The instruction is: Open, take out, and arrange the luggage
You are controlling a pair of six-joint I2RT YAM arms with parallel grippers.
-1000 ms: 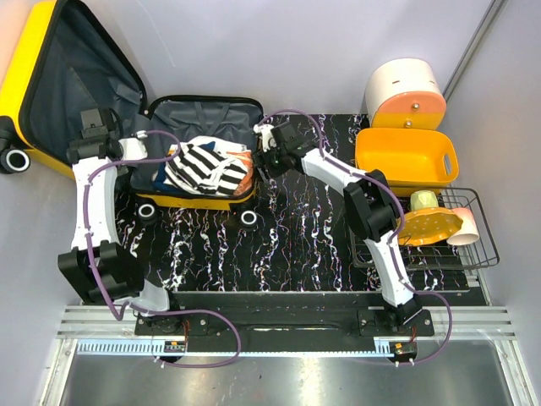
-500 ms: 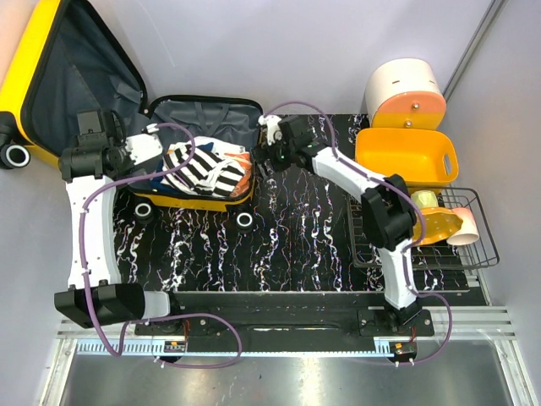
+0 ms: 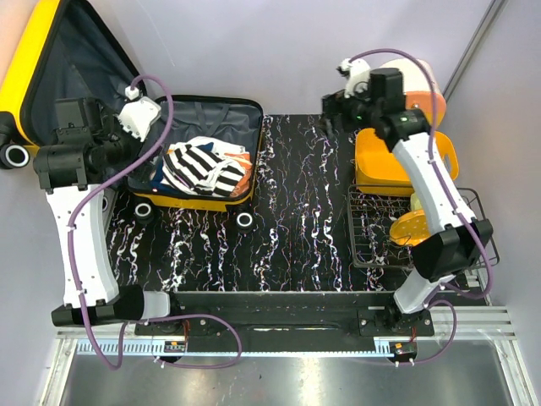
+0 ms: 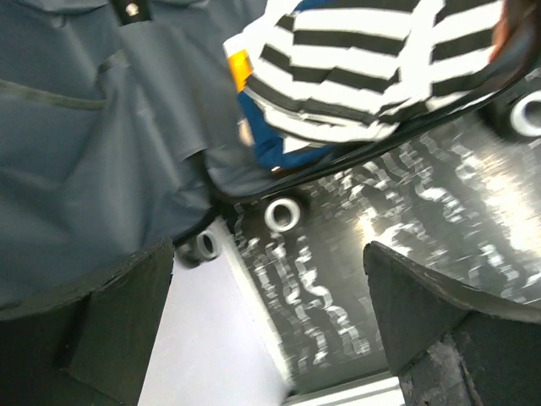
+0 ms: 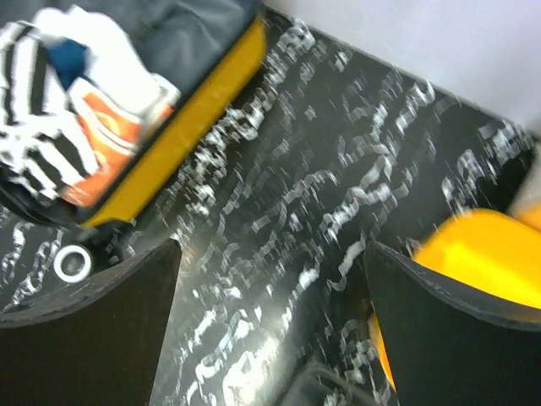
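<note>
You had the luggage (image 3: 211, 118) lying open at the far left of the table (image 3: 304, 211), striped clothes (image 3: 203, 165) exposed for removal; the left gripper (image 4: 270, 296) hung above it and the right gripper (image 5: 270, 296) off to the right, jaws apart and empty, free to reach in

The left arm (image 3: 74, 228) is standing steeply up from its base and bending inward at the elbow, the left end effector (image 4: 269, 271) gaping wide, gripping nothing. The right arm (image 3: 433, 182) is stretching far forward, the right end effector (image 5: 270, 262) likewise spread wide and empty.
</note>
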